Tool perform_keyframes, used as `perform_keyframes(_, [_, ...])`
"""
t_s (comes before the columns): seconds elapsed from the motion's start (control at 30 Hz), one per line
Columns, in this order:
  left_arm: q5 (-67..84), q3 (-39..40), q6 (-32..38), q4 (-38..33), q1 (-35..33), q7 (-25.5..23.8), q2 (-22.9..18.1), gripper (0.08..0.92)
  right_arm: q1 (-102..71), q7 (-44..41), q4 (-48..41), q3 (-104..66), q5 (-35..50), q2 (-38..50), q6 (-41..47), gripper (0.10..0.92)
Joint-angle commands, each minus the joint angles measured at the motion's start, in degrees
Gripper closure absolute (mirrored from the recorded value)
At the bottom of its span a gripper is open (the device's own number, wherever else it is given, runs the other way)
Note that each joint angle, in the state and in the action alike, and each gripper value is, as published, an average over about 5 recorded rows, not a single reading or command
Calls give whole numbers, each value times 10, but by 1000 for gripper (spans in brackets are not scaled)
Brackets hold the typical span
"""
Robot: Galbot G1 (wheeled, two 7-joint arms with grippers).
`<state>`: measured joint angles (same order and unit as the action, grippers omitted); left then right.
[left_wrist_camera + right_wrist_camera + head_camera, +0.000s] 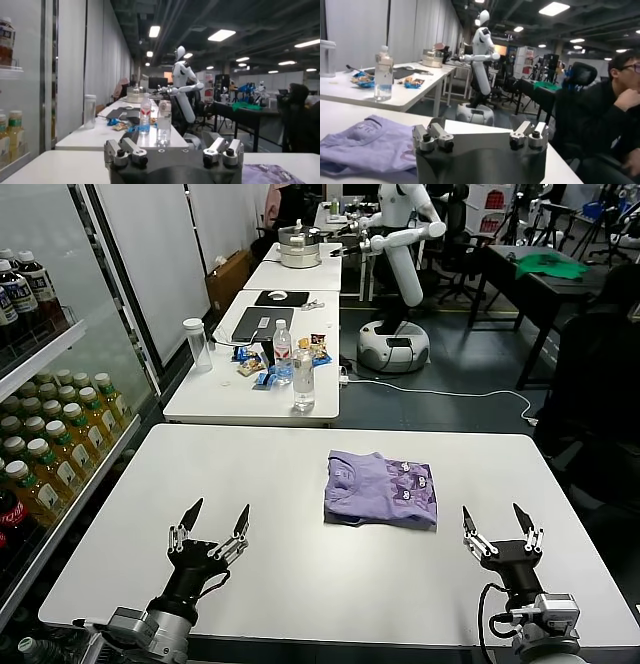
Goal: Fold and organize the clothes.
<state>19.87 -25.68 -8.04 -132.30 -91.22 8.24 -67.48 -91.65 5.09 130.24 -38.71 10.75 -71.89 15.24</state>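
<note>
Clothes point(382, 489) lie folded in head view between wide left pincer point(210, 521) and right pincer point(498, 522).

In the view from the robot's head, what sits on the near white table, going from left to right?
Left gripper, open, at the near edge → folded lavender T-shirt toward the middle → right gripper, open, at the near edge. Both grippers are apart from the shirt.
</note>
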Motion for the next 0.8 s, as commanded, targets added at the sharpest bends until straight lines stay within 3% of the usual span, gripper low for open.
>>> perform_keyframes(0.03, [0,0,0,-3,1,0,1,177,-2,2,6,-2,2,-2,2,203])
perform_keyframes(0.33, [0,0,0,-5,1,0,3,177,-10,19,6,-6,-6,-6,-35,203])
perform_keyframes(0.8, [0,-1,1,-8,0,0,4,177,-13,42,30,-14,-10,-5,-8,203])
